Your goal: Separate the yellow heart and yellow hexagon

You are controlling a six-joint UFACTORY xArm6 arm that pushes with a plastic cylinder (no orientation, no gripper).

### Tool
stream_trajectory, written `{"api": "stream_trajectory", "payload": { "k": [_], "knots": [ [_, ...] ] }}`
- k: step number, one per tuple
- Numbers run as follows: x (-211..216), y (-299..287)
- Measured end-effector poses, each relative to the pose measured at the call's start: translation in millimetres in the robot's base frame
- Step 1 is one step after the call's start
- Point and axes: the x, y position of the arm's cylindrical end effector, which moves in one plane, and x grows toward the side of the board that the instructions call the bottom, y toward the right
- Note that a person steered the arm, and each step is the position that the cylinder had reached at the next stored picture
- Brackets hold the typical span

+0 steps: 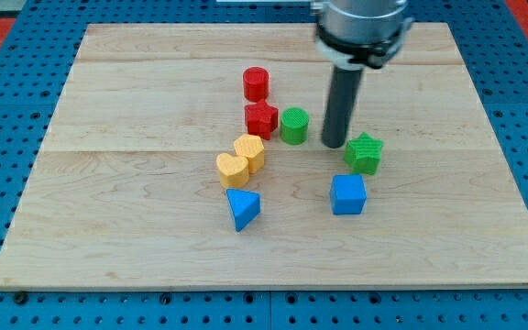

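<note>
- Yellow pair first, in the camera view: the yellow heart (232,169) and yellow hexagon (249,150) touch, hexagon just behind and right of the heart, near the middle of the wooden bench (108,183); separation is not yet begun, by my judgement.
- My tip (335,145) stands well right of them, between the green cylinder (293,125) and the green star (365,153); no gripper is fitted, so nothing is held or clenched.
- Next move, I judge: bring my tip round to the seam between the yellow blocks and wedge one away, avoiding the red star (261,119), red cylinder (256,83) and blue triangle (242,207); the blue cube (348,194) lies clear.
- Containers: none visible.
</note>
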Motion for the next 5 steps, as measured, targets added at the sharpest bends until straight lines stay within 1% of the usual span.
{"api": "stream_trajectory", "payload": {
  "k": [1, 2, 3, 4, 5],
  "knots": [
    [7.1, -23.5],
    [36.6, -43.7],
    [38.3, -101.3],
    [27.6, -151.2],
    [31.3, -121.4]
  ]
}}
